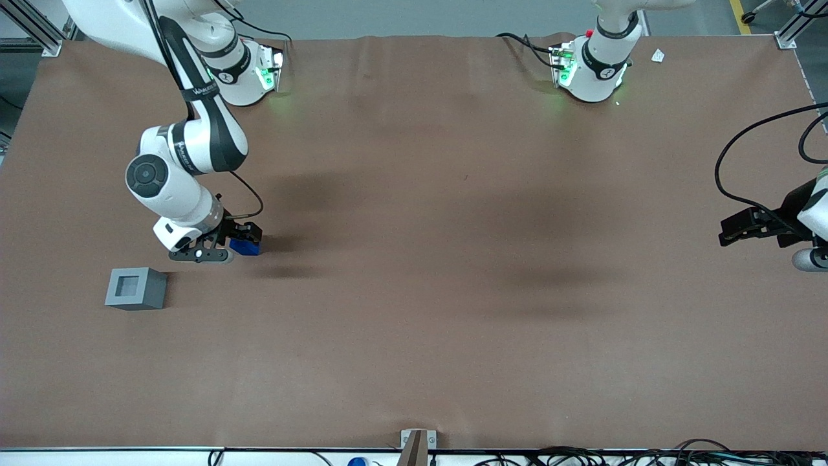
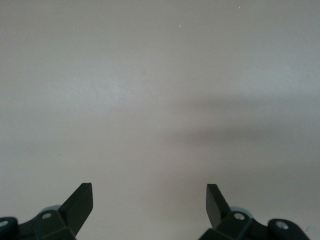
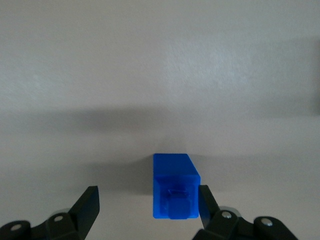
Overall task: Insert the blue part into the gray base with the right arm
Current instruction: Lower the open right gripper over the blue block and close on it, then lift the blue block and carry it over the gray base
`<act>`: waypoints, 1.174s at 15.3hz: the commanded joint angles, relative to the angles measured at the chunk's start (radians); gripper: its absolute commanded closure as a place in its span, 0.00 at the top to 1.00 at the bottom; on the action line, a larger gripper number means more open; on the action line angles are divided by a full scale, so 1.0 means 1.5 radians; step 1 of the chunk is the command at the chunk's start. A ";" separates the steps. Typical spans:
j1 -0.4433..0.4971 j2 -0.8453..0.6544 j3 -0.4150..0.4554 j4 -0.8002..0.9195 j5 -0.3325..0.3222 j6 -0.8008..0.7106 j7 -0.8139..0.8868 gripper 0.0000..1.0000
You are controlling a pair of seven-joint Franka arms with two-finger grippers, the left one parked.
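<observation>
Blue plastic block with square stub (image 3: 173, 187) lies on brown table (image 1: 453, 259) below open pincer (image 3: 147, 204) fingers, ungripped, touching neither; long axis toward 12 o'clock. Gray plastic cube base (image 1: 136, 288) nearby, nearer front camera.

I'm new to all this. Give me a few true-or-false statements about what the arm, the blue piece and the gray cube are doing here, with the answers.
1. The small bright-blue plastic block already sits in the gray plastic cube. False: it lies on the brown table, apart from the cube.
2. The right arm's black two-finger gripper is open above the blue block. True: neither finger touches it; both are above it.
3. The gray cube's square recess faces upward and is empty. True.
4. The gray cube is farther from the front camera than the blue block. False: it is nearer.
5. The gripper is holding the gray cube. False: it is above the blue block.
</observation>
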 commanded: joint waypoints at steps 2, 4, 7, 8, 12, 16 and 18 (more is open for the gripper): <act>-0.007 0.015 -0.001 -0.013 -0.002 0.011 -0.002 0.81; -0.007 0.030 -0.001 -0.013 -0.003 0.012 -0.002 0.78; -0.007 0.044 -0.002 -0.014 -0.015 0.013 -0.002 0.73; -0.007 0.049 -0.002 -0.015 -0.020 0.014 -0.001 0.70; -0.010 0.055 -0.003 -0.016 -0.021 0.023 -0.002 0.62; -0.010 0.060 -0.003 -0.015 -0.023 0.027 -0.001 0.39; -0.011 0.059 -0.004 -0.012 -0.023 0.026 -0.001 0.18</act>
